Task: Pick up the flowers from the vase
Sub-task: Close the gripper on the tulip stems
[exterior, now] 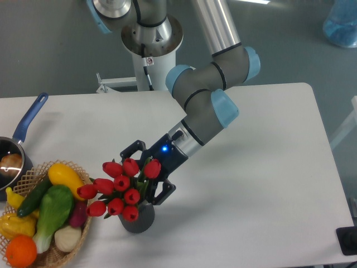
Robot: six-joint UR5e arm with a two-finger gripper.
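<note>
Just left of the flowers sits a basket; hand spread wide, empty.

One fixed camera looks down from the front across the white table toward the arm's base.

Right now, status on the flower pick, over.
Tool open, fingers straddling the bunch. Flowers seated in vase, not lifted. Basket of produce close beside vase.
</note>
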